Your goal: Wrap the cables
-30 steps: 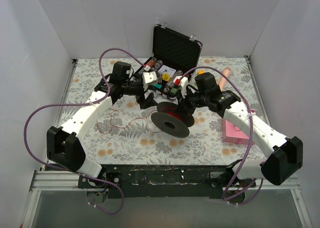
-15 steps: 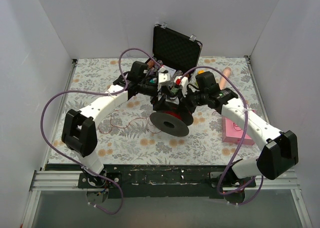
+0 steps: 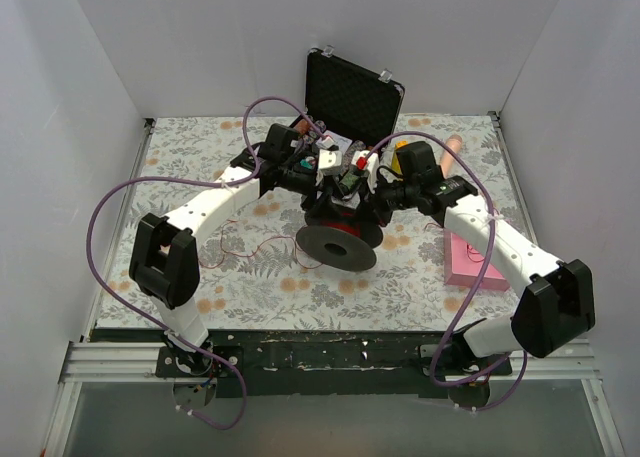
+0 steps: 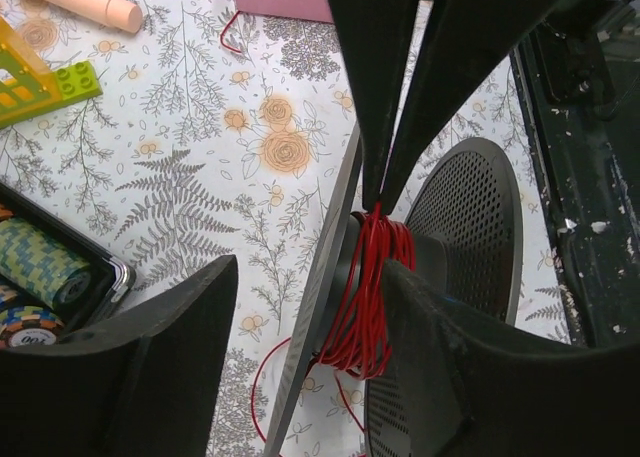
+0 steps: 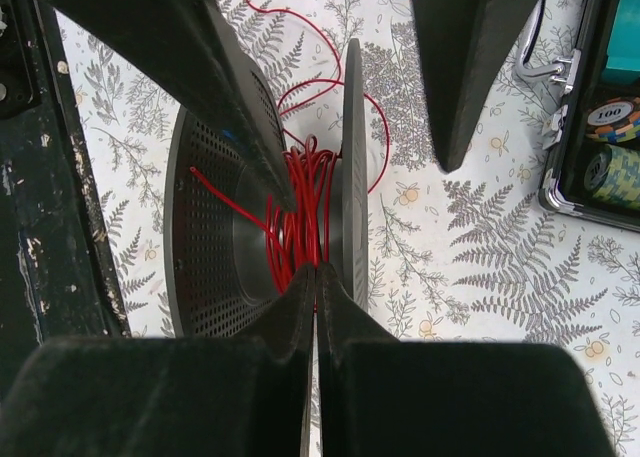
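A black perforated spool [image 3: 340, 241] stands on edge mid-table, with the thin red wire [image 4: 370, 287] wound on its hub. The wire's loose part lies in loops on the cloth left of the spool [image 3: 245, 247]. My right gripper [image 5: 316, 272] is shut, pinching strands of the red wire [image 5: 305, 192] between the spool's flanges; in the top view it is at the spool's right [image 3: 373, 211]. My left gripper [image 4: 310, 272] is open, its fingers straddling the spool's far flange from above, and shows in the top view [image 3: 323, 199].
An open black case [image 3: 355, 95] with poker chips [image 5: 612, 167] stands at the back. A pink box [image 3: 468, 262] lies right of the spool, with a peach cylinder [image 3: 450, 149] behind it. Yellow and green bricks [image 4: 40, 77] lie nearby. Purple cables loop off both arms.
My left arm has swung right, bringing its open gripper from the spool's left side to over the spool. The right gripper stays at the spool.
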Controlling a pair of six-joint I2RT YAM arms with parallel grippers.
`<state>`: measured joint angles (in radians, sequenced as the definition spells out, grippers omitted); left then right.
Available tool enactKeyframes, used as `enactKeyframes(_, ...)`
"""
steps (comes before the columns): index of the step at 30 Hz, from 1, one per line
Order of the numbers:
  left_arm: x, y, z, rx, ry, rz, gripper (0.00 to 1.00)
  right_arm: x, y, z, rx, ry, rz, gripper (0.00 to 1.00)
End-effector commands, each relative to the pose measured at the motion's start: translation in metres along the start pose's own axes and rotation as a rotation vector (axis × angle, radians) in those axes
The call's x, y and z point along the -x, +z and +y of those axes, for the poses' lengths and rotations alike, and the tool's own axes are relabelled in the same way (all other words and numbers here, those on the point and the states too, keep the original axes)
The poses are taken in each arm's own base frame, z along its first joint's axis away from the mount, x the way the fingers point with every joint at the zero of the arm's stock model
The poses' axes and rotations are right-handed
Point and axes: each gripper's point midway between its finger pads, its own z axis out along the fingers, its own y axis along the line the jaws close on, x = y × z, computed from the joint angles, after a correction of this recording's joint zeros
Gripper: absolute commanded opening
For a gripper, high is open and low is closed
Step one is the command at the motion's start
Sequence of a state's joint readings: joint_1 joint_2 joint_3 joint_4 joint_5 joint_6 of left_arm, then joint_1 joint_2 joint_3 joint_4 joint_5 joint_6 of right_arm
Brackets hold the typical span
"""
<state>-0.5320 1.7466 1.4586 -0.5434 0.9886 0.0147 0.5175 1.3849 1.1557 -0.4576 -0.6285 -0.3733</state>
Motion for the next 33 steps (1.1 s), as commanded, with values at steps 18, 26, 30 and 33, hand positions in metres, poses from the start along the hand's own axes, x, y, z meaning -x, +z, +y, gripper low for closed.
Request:
enactKeyframes(18, -0.016, 0.006, -0.02, 0.017, -0.117, 0.016, 0.22, 0.019, 0.009, -0.003, 0.044, -0.061, -0.085, 0.01)
enactKeyframes(26, -0.017, 0.005, -0.023, 0.026, -0.136, 0.017, 0.0, 0.019, 0.008, -0.004, 0.029, -0.072, -0.084, 0.01)
enactKeyframes(30, -0.011, -0.001, -0.016, 0.085, -0.139, 0.019, 0.0, 0.021, 0.004, -0.007, 0.004, -0.089, -0.085, 0.01)
enactKeyframes(33, -0.004, -0.006, -0.008, 0.135, -0.135, 0.02, 0.0, 0.018, 0.003, -0.007, -0.007, -0.094, -0.068, 0.01)
